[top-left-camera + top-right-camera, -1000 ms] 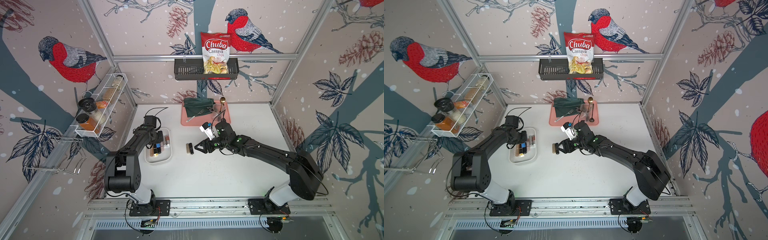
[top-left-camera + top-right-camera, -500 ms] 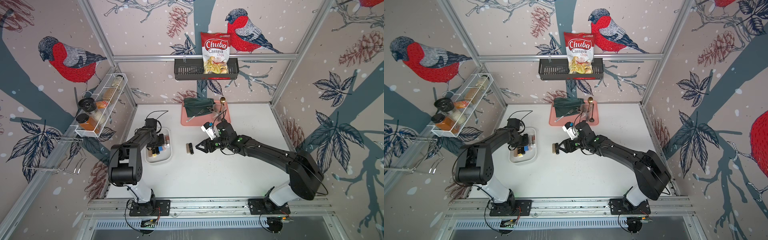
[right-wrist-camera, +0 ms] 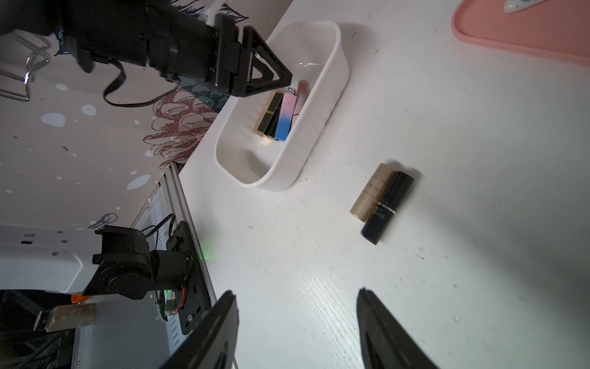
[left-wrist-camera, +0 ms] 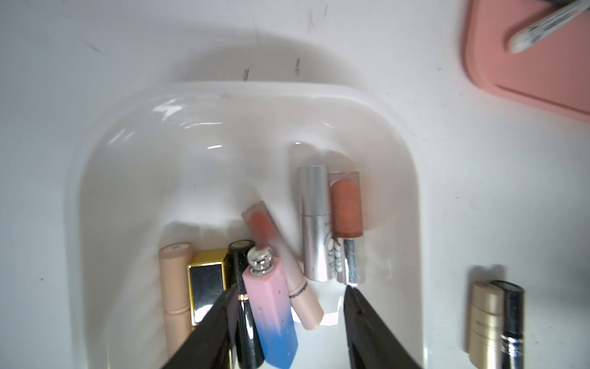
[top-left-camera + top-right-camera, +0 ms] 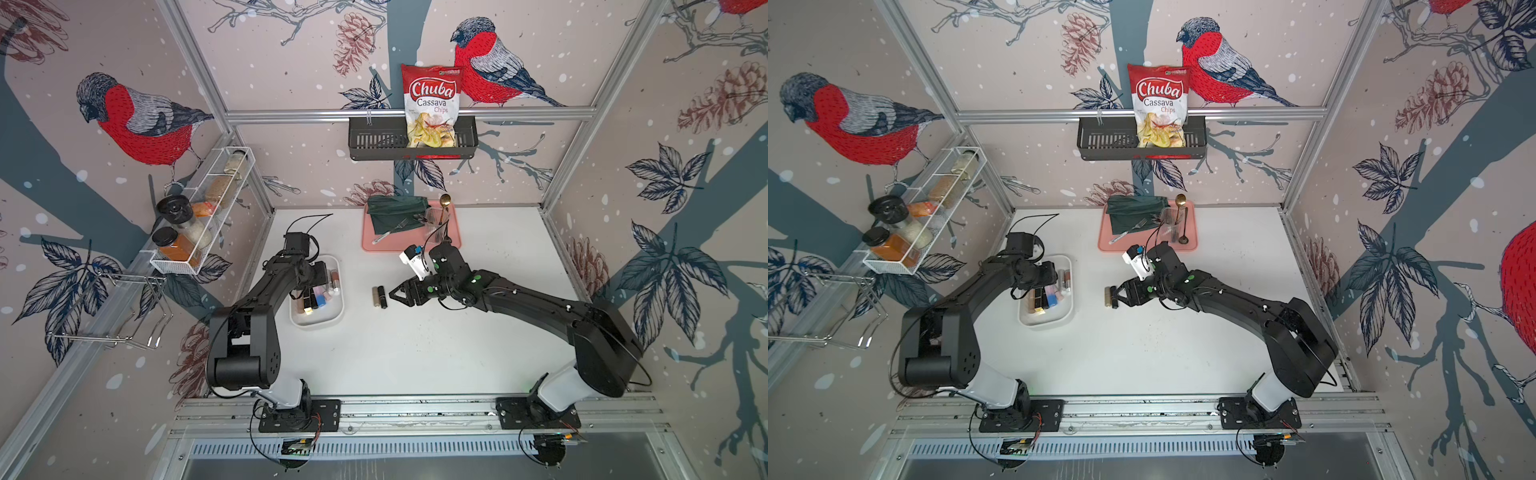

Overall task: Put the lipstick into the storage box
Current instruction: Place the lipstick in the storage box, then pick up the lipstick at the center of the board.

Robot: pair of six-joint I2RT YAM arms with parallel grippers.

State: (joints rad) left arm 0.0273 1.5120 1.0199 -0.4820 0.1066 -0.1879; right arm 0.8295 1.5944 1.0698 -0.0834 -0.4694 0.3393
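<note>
The white storage box (image 5: 320, 325) (image 5: 1045, 323) holds several lipsticks. My left gripper (image 4: 291, 289) (image 5: 309, 286) hangs open just above them, gripping nothing. A pink-and-blue lipstick (image 4: 271, 314) (image 3: 285, 119) and a slim black one (image 4: 244, 306) lie loose between its fingers. A peach tube (image 4: 265, 228) beside them is blurred. Right of the box, a gold lipstick (image 5: 375, 296) (image 3: 372, 191) and a black lipstick (image 5: 383, 297) (image 3: 388, 207) lie side by side on the white table. My right gripper (image 5: 395, 296) (image 3: 296, 291) is open and empty, its tips close to the black one.
A pink tray (image 5: 399, 246) with a green cloth, fork and cup lies behind the right arm. On the back wall hangs a black basket (image 5: 374, 143) with a chips bag. A wire spice rack (image 5: 199, 216) is on the left wall.
My left gripper was shut and has opened over the storage box, and the lipsticks under it lie loose. The right arm has barely moved.
</note>
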